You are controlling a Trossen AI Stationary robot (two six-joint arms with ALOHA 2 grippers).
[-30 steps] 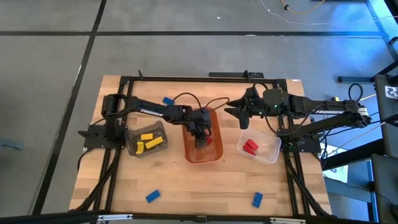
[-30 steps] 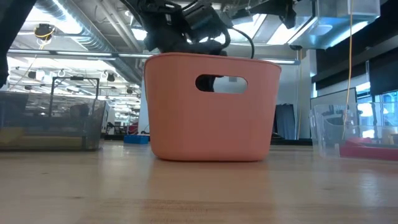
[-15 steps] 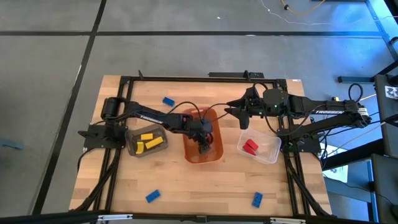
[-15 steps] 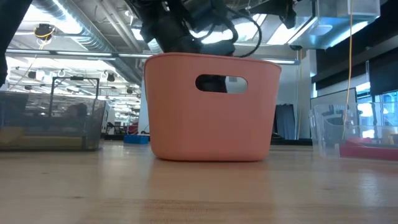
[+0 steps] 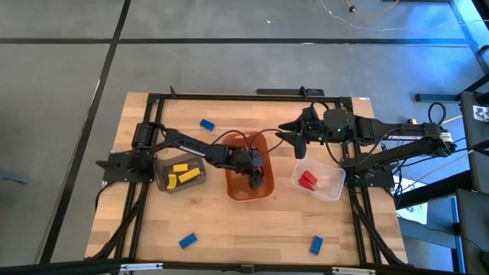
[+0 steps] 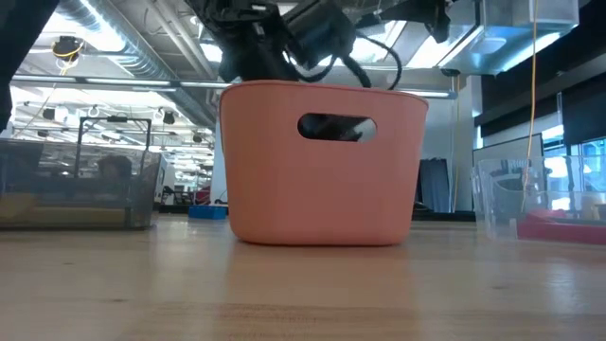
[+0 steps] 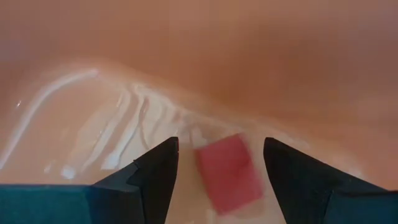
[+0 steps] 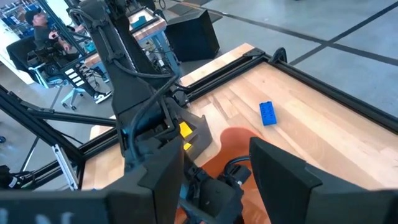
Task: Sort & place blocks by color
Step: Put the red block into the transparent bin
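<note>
1. Your left pincer [image 7: 214, 171] is down inside the orange tub [image 5: 263, 188] at the middle of the surface [image 5: 252, 229], its fingers spread wide on either side of a red block [image 7: 229, 171] lying on the tub floor. It holds nothing yet.
2. Your right pincer [image 8: 214, 165] waits above the far edge of the surface, between the tub and the clear bin [image 5: 334, 186], fingers partly apart and empty.
3. Done so far, by the look of it: yellow blocks [image 5: 183, 173] sit in the dark bin [image 5: 162, 165] near the left edge, and red ones [image 5: 307, 180] in the clear bin near the right edge.
4. Left to do: the red block in the tub wants lifting out, I judge for the clear bin.
5. Three blue blocks are loose on the surface: one [image 5: 206, 124] near the far edge, one [image 5: 187, 241] near the front edge on the left, one [image 5: 316, 244] near the front edge on the right.
</note>
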